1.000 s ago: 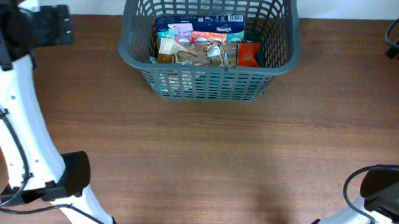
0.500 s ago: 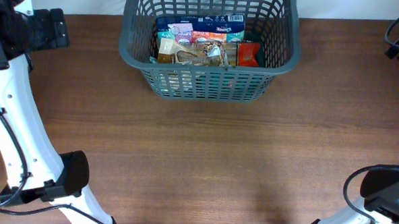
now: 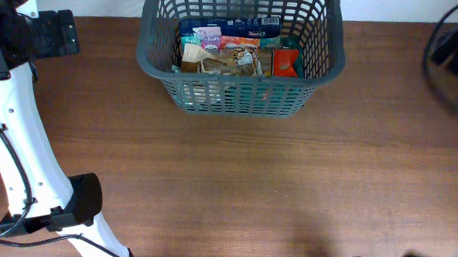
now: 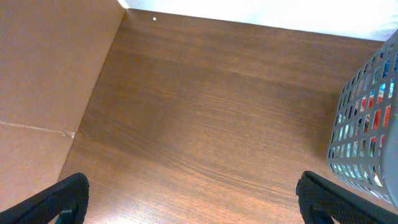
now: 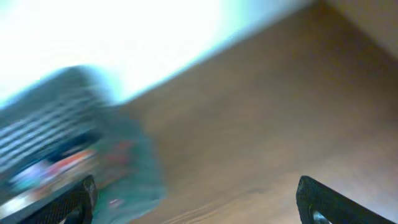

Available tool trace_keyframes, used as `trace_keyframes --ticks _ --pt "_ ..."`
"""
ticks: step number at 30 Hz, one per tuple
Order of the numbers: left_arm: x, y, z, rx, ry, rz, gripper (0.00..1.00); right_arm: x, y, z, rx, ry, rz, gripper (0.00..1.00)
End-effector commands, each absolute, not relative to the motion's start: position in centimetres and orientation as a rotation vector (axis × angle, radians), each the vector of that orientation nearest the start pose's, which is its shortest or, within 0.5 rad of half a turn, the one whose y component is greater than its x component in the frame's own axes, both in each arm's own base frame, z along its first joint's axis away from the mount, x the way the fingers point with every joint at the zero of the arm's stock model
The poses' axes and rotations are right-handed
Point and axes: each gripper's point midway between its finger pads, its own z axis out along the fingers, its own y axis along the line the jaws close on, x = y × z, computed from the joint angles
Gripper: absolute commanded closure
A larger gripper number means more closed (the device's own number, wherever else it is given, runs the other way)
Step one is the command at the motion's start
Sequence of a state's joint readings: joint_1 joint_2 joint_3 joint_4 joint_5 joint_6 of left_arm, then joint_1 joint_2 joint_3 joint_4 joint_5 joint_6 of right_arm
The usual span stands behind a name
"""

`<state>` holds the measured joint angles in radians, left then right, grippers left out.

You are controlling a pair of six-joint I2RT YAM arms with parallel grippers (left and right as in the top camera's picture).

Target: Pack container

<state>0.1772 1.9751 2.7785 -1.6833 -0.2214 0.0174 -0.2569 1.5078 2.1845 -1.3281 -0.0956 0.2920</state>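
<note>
Right, the wooden table [image 3: 234,183] fills my overhead view, and most of its surface shows as bare grain. The dark grey basket [image 3: 238,98] stands at the far edge, around the middle of the table's width, upright with its slotted front wall facing me.

The white left arm [image 3: 11,158] runs up the left side of the table. Its left gripper [image 4: 199,200] hangs above the far left corner, well apart from the basket. On my left wrist feed both fingers [image 4: 62,199] sit at the bottom corners, spread wide with only tabletop between them, so it is released and carrying nothing. The basket's wall shows at the right edge of that feed.

The right gripper [image 5: 196,202] is near the far right corner, and its feed is badly blurred. I can still see the two fingers wide apart with nothing gripped. The basket is a smear on the left there.

Inside the basket, a blue packet [image 3: 229,25] lies along the back. A brown packet [image 3: 220,64] lies in front of it, and an orange packet [image 3: 286,63] is at the right.
</note>
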Motion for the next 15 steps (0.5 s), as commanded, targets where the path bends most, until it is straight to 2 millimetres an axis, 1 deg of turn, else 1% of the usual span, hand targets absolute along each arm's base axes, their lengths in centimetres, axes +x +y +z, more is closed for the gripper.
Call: trace_keyframes --ticks 1,3,4,5,6,8,10,12,14,15 --pt "39.1 11.1 38.6 -0.319 2.44 0.362 0.01 30.1 -2.8 47.1 0.396 2.048 0.173 0.01" --pt "39.1 11.1 38.6 -0.319 2.44 0.362 0.01 27.7 -1.2 47.8 0.344 2.02 0.195 0.01" --pt "39.1 11.1 38.6 -0.319 2.44 0.362 0.01 27.0 -1.3 48.5 0.334 1.971 0.173 0.01" --pt "39.1 11.1 38.6 -0.319 2.44 0.362 0.01 26.2 -2.0 49.3 0.351 1.903 0.133 0.01" --pt "39.1 11.1 38.6 -0.319 2.44 0.362 0.01 25.7 -2.3 49.7 0.36 1.865 0.116 0.01" --pt "39.1 11.1 38.6 -0.319 2.44 0.362 0.01 24.0 -3.3 50.7 0.382 1.715 0.074 0.01" --pt "39.1 11.1 38.6 -0.319 2.44 0.362 0.01 22.7 -4.0 51.2 0.395 1.576 0.054 0.01" --pt "39.1 11.1 38.6 -0.319 2.44 0.362 0.01 21.7 -4.4 50.6 0.405 1.475 0.044 0.01" --pt "39.1 11.1 38.6 -0.319 2.44 0.362 0.01 20.6 -5.0 48.4 0.428 1.404 0.024 0.01" --pt "39.1 11.1 38.6 -0.319 2.44 0.362 0.01 20.2 -5.3 46.7 0.44 1.387 0.014 0.01"
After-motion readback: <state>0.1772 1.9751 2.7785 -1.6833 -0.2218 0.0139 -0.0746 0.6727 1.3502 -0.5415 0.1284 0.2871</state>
